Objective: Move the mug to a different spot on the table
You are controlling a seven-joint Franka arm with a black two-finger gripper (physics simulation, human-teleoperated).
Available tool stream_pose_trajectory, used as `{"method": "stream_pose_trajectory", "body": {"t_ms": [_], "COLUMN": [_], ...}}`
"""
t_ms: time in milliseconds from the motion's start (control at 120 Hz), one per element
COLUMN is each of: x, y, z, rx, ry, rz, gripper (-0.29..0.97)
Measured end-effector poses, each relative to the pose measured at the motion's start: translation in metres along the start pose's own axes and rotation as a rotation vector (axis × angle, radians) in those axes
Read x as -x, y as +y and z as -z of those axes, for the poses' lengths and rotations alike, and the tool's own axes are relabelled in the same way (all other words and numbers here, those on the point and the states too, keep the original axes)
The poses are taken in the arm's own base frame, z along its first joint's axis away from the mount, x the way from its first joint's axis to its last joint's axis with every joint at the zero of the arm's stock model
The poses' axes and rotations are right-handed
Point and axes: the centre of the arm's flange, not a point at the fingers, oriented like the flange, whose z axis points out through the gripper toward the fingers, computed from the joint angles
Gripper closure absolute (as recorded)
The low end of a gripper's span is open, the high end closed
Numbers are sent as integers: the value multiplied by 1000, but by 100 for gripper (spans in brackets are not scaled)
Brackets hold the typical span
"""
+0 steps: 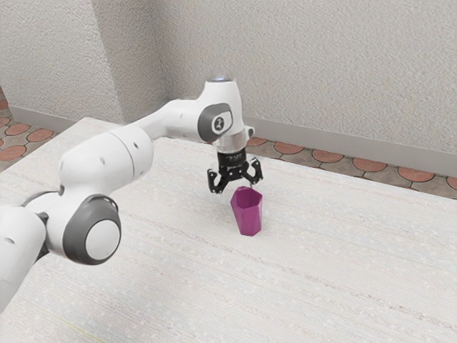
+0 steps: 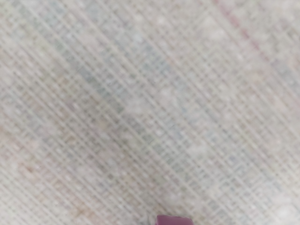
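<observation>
Where the white Franka arm reaches in from the exterior view's left, its black two-finger gripper points down at the table, just above a magenta mug. The fingers are spread wide apart and hold nothing. Their tips hang close to the mug's rim, a little toward the exterior view's left of it. From this angle it is not clear whether either tip touches the rim.

The mug stands upright on the pale, finely striped table, near the middle of the tabletop. It has flat, faceted sides, an open top, and narrows slightly toward its base. No handle can be made out. A soft shadow lies on the table at the foot of the mug.

Beyond the far edge of the table there is a floor of rounded terracotta tiles. Above it runs a grey baseboard and a rough, light plaster wall.

In the wrist view, the camera looks down on the table's woven-looking surface, with its lines running diagonally. A small sliver of the magenta mug shows just under the hand.
</observation>
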Motion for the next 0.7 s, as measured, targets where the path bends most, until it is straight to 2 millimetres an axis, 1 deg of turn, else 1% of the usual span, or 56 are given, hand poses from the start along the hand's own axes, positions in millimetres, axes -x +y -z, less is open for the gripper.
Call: {"method": "stream_pose_trajectory", "body": {"t_ms": [83, 233, 500, 700], "x": [-1, 0, 3, 3], "y": [0, 0, 2, 1], "z": [-4, -5, -3, -2], "rx": [0, 2, 2, -16], "ry": [-8, -19, -19, 1], "rz": [4, 11, 32, 9], "gripper": [9, 17, 27, 31]}}
